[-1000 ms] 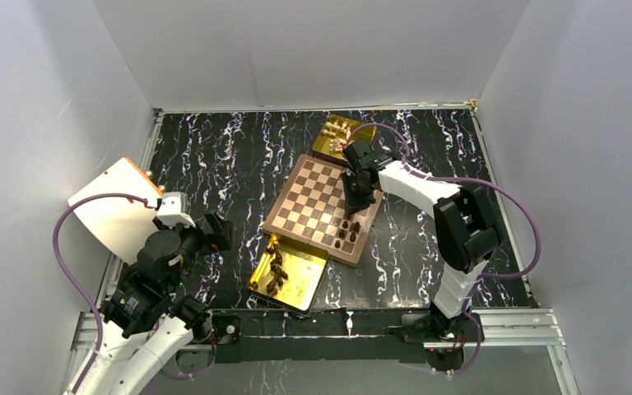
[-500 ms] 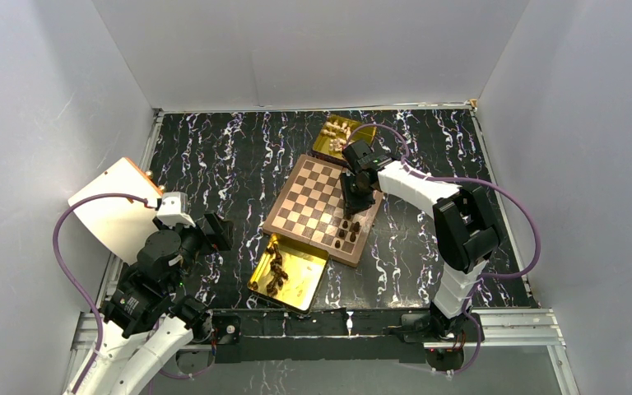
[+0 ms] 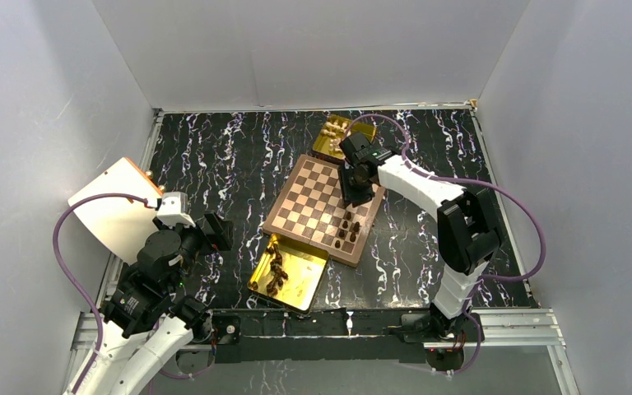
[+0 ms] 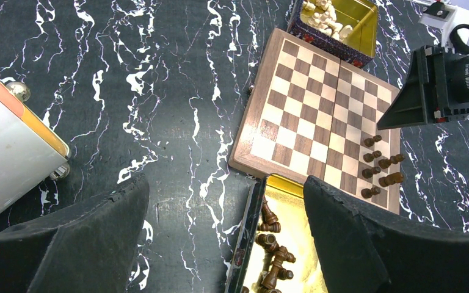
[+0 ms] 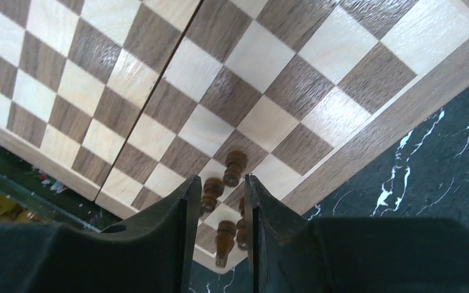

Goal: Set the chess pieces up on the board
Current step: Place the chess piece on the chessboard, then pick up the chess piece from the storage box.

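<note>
Right gripper [image 5: 218, 183]: fingers drawn narrow with a slit between them, nothing gripped, hanging over one corner of the board.
Left gripper [image 4: 225, 183]: fingers spread wide, empty, held well back from the board.
Board: square wooden chessboard [image 3: 309, 197] with dark brown and cream checks, directly under the right fingers and ahead of the left ones.
Placed: small cluster of dark brown turned wooden chessmen [image 5: 234, 168], standing on the corner squares just below and just past the right fingertips — roughly seven countable from the left wrist view.
Waiting, dark: heap of dark chessmen [image 4: 272, 250] lying in a shiny gold rectangular tray [image 3: 304, 267], seen between the left fingers, just beside the board's near rim.
Waiting, pale: pale cream chessmen [image 4: 327, 15] piled in a second gold tray [image 4: 360, 15], beyond the right fingers at the board's far corner.
Progress: judged early — under half of the dark side set down, none of the cream side seen on any square.
Left to do: rest of the dark men, then the whole pale set.
</note>
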`<action>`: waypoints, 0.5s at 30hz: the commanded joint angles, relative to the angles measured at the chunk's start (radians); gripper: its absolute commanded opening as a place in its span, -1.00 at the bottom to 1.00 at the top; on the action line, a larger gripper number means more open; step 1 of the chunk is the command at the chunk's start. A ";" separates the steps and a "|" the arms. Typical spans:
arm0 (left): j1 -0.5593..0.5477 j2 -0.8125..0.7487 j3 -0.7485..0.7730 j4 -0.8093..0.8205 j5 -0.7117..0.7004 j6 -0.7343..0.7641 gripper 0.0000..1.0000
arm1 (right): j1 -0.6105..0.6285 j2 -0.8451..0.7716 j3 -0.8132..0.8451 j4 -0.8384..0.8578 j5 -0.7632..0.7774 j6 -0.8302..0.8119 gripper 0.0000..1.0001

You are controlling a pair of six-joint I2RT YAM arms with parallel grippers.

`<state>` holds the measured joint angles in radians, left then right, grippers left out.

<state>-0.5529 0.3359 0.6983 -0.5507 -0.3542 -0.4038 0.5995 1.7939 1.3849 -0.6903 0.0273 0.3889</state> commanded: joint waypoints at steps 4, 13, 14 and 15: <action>0.002 0.002 0.001 0.016 -0.002 0.003 0.88 | 0.079 -0.117 0.060 -0.026 -0.008 0.042 -0.23; 0.002 0.000 0.000 0.016 -0.002 0.002 0.88 | 0.310 -0.156 0.000 0.103 0.020 0.132 -0.24; 0.002 0.000 0.001 0.017 -0.003 0.002 0.88 | 0.339 -0.150 -0.004 0.128 0.028 0.138 -0.23; 0.002 0.000 0.001 0.018 -0.003 0.002 0.88 | 0.366 -0.143 -0.012 0.153 0.034 0.142 -0.23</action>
<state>-0.5529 0.3359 0.6983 -0.5507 -0.3542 -0.4042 0.8700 1.6684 1.3945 -0.6445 0.0330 0.4854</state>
